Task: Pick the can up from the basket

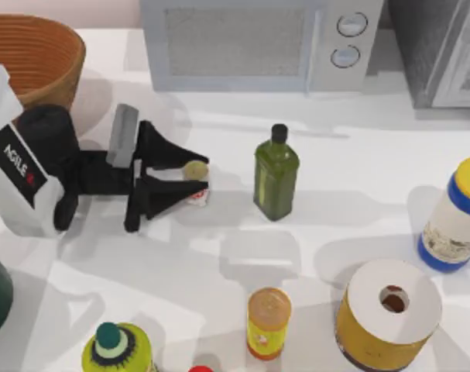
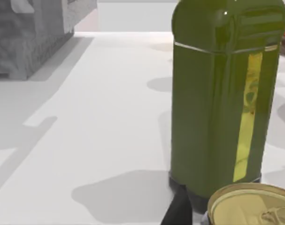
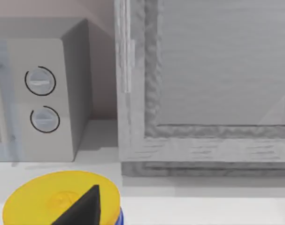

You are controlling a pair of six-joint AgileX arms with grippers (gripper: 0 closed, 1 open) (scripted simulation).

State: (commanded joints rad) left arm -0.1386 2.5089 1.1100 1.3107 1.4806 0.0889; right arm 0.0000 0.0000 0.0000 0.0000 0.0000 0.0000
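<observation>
Clamped between the two black fingers of the left gripper (image 1: 194, 180) was the can (image 1: 195, 170), its dull tan top seen from above and a scrap of white side with red marks showing beside the lower finger. The can was held over the white surface (image 1: 351, 178), well apart from the basket (image 1: 33, 54), which stood at the far left corner in the top view. The left arm reached in from the left edge, its white casing lying just in front of the basket.

In the left wrist view the can's tan lid (image 2: 252, 206) was seen closest, with the green bottle (image 2: 227, 93) rising just behind it. In the top view the same bottle (image 1: 276, 174) stood near the can, to its right and apart from it.

Along the near edge of the surface a small yellow-and-red cylinder with an orange top (image 1: 268, 322) was placed beside a big yellow drum with a white holed top (image 1: 389, 314), and a yellow-green bottle with a teal cap (image 1: 117, 349) stood further left. A white jar with a yellow lid (image 1: 457, 217) was set at the right edge. At the back a grey microwave (image 1: 258, 43) was positioned.

In the right wrist view a dark fingertip of the right gripper (image 3: 81, 206) was seen over the jar's yellow lid (image 3: 43, 197); whether that gripper was parted or closed could not be told.
</observation>
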